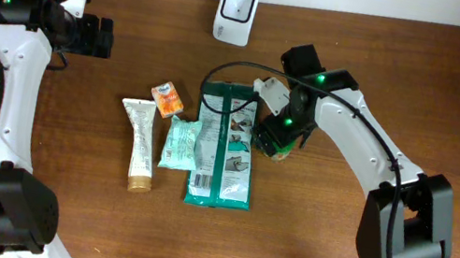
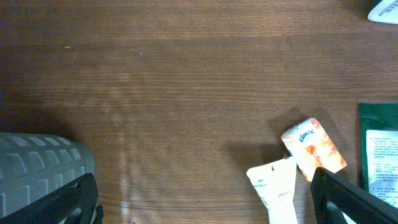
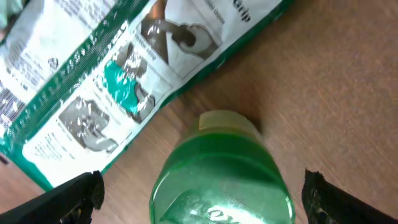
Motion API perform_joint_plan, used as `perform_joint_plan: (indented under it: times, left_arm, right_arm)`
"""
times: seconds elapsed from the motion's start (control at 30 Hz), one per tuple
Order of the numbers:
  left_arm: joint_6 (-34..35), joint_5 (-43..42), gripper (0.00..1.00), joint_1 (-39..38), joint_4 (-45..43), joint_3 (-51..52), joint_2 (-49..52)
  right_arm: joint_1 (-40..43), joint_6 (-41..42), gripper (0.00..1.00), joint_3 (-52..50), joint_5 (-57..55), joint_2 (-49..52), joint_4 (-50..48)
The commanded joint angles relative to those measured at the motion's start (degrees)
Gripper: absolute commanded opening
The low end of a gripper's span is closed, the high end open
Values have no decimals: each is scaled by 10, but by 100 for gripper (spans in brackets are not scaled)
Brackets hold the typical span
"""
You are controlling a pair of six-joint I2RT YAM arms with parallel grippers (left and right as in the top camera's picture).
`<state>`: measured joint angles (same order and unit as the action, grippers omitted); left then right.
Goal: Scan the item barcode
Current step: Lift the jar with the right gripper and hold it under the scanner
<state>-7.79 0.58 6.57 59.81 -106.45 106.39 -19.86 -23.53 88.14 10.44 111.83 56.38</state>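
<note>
- Bottle sits on the table just right of the green pouch, between the spread, ungripping fingers of the right gripper.
- Jaws are best closed squarely on the body, with the barcode left uncovered and faced toward the far scanner.

On the table three things lie side by side: tube leftmost, pouch next, packet right. A sachet sits just behind tube and pouch — a bottle just right of the packet — the scanner well behind all.
</note>
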Motion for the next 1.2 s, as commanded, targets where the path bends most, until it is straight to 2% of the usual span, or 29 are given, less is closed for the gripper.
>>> perform_joint_plan:
  times: [0.0,0.07,0.17,0.3,0.37,0.43,0.5,0.6,0.67,0.73,0.8,0.83,0.97,1.17]
  left_arm:
    - [-9,-6,99,4,-1,-6,-5]
    - [-9,-7,99,4,-1,-6,-5]
    - [-9,-6,99,4,-1,-6,-5]
    - [-9,-6,99,4,-1,-6,-5]
    - [-9,-7,99,4,-1,-6,-5]
    - [-9,-7,99,4,-1,-6,-5]
    - [-9,-6,99,4,-1,-6,-5]
    - [-9,-7,99,4,-1,-6,-5]
    - [-9,-7,99,4,-1,-6,-5]
    - [-9,-6,99,4,-1,-6,-5]
    - [-9,-6,99,4,-1,-6,-5]
    - [-9,-6,99,4,-1,-6,-5]
    - [-9,-7,99,4,-1,-6,-5]
    - [-9,-6,99,4,-1,-6,-5]
  right_arm:
    - [1,-17,97,-30,-5,1,-19]
    - [1,-51,85,-43,-8,1,-20]
    - [1,-51,75,-43,-25,1,-35]
    - [1,-27,73,-41,-21,1,-39]
    - [1,-3,66,-41,-21,1,-39]
    - [1,21,63,-41,-21,1,-40]
    - [1,70,49,-35,-21,0,-39]
    - [1,173,45,15,-14,-10,-8]
    - [1,174,45,66,63,-20,37]
    - [1,174,41,118,162,-20,74]
    - [1,174,40,160,294,-21,84]
    - [1,174,40,173,370,-21,83]
    - [1,156,40,177,556,-21,83]
    - [8,149,40,177,692,-21,84]
